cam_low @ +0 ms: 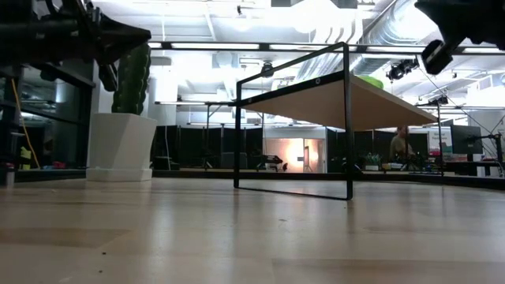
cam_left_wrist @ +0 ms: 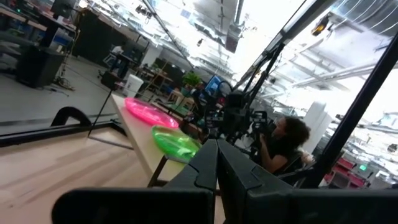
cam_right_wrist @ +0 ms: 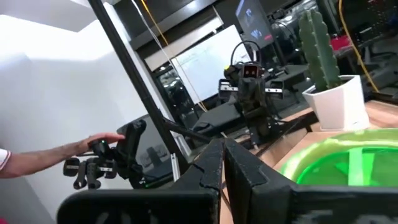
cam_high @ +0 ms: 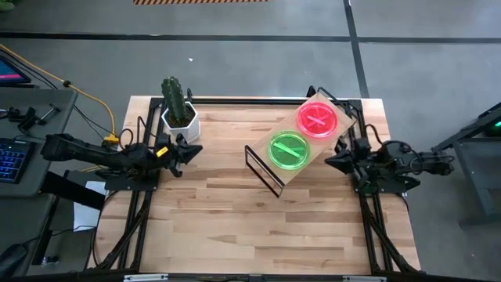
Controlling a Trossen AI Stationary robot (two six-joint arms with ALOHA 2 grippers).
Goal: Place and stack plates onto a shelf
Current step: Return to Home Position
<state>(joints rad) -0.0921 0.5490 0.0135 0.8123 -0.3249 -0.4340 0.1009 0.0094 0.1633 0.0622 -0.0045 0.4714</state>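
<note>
Two round piles of plates sit side by side on the shelf (cam_high: 345,114), near the far right of the tabletop (cam_high: 235,219). The overhead view shows them best: the pink plates (cam_high: 318,118) farther back, and the green plates (cam_high: 290,150) closer to the front. Both are translucent, glossy neon plastic with a pale bar across the middle. How many plates each pile holds cannot be counted.

The shelf is a pale wood board on thin black wire legs, set at an angle to the tabletop's edges. The level view shows only the underside of the board and the open black frame, with a sliver of green above the top edge.

The left tool (cam_high: 192,150) hovers at the left side, just beside a ribbed green cactus (cam_high: 176,96) in a faceted white pot (cam_high: 182,122). Its wrist view shows its dark fingers (cam_left_wrist: 205,169) pressed together, holding nothing.

The right tool (cam_high: 332,160) hangs at the right side, close to the shelf's edge. Its fingers (cam_right_wrist: 211,165) are likewise closed and empty, with the green pile large just beyond them.

The wrist views and the level view reveal people. A seated person (cam_left_wrist: 283,144) is beyond the shelf, and a hand (cam_right_wrist: 93,143) rests on a dark control handle.

The tabletop is pale wood in jointed strips.
</note>
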